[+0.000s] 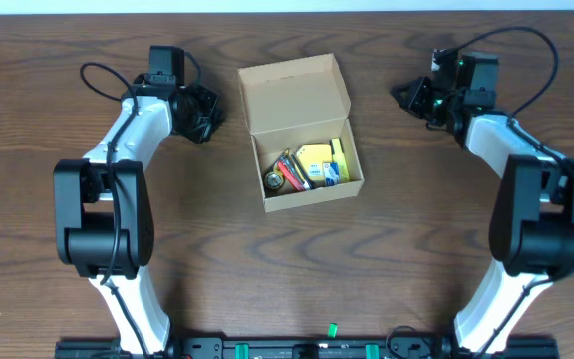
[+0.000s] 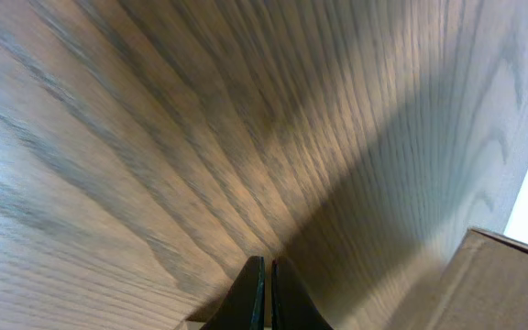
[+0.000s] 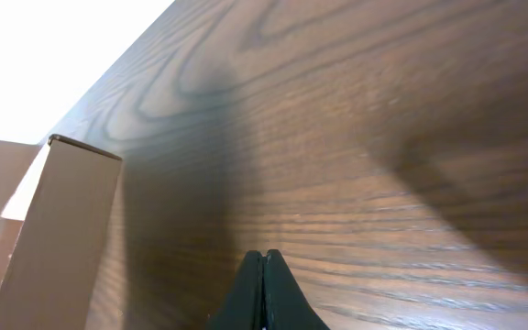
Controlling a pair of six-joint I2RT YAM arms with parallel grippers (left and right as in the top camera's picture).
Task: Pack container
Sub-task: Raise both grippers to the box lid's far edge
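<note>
Left hand (image 1: 204,112) and right hand (image 1: 414,98), both clenched tight on nothing, each over the bench (image 1: 417,219) and well apart on either side of the container (image 1: 295,95). On the dark wood-grain bench, between the two arms, the tan cardboard container, open, flap lid thrown back toward the far edge. Inside, a yellow item (image 1: 317,157), then smaller stationery bits (image 1: 285,174) just beside it, too small to name.

Dark brown wooden table (image 1: 28,299) with wavy grain lines. Ends in a thin pale strip (image 1: 287,4) at the far edge. Soft shadows on the wood.
</note>
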